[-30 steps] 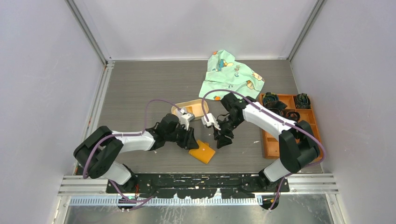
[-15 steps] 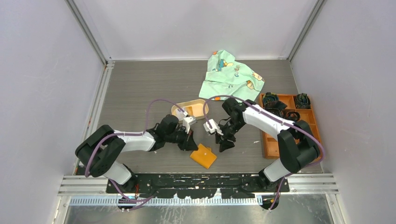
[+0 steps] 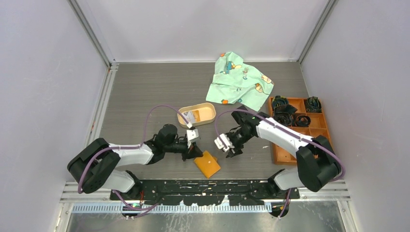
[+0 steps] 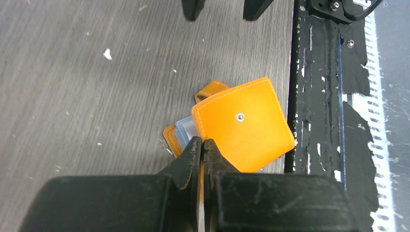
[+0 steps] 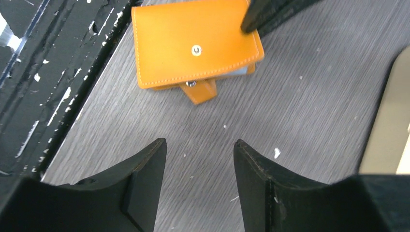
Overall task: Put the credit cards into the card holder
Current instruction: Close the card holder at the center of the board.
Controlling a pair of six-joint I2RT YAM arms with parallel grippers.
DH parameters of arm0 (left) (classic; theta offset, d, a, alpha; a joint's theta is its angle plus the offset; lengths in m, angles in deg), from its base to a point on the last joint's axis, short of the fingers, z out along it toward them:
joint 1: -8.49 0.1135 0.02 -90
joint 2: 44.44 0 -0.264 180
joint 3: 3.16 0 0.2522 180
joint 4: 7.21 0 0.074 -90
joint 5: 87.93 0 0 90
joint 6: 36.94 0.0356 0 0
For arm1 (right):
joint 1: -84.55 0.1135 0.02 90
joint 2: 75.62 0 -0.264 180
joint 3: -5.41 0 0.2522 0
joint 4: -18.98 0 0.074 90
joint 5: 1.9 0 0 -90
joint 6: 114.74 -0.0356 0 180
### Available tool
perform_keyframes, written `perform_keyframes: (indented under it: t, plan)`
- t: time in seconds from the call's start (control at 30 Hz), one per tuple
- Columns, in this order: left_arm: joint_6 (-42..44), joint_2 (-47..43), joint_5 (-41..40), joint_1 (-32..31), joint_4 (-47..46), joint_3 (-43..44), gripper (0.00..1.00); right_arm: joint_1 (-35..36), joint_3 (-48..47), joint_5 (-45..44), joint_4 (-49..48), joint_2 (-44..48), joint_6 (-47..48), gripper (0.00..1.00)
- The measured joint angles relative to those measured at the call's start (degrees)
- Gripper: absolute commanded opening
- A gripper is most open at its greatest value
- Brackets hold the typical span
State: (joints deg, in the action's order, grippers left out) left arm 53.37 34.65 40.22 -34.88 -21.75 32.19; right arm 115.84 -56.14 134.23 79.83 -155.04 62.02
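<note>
Card holder (image 4: 251, 137) is orange with pale stitching and a silver snap; card (image 4: 184, 129) shows light blue-grey. Table (image 3: 140, 96) is grey wood-grain, speckled white. Cloth (image 3: 239, 79) is mint green with cartoon print; tray (image 3: 207, 114) tan; box (image 3: 323, 126) orange.

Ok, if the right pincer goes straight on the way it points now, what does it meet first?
Probably the card holder, its small strap tab first; the open right pincer has only bare table before it. Depth is unclear, so its tilt might bring it to the table sooner.
</note>
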Motion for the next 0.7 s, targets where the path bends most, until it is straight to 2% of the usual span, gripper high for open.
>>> perform_keyframes:
  t: [0.3, 0.5, 0.7]
  plan:
    - [4.33, 0.26, 2.67, 3.43, -12.66, -4.11, 0.0, 3.32, 0.07, -1.27, -3.63, -1.97, 1.53, 0.59]
    - [2.64, 5.88, 5.75, 6.54, -30.34, -7.28, 0.0, 2.16, 0.13, -1.33, -5.46, -2.03, -2.23, 0.49]
    - [-1.25, 12.85, 9.09, 9.11, -43.45, -8.04, 0.0, 1.75, -0.59, -1.38, -5.31, -5.09, -5.07, 0.48]
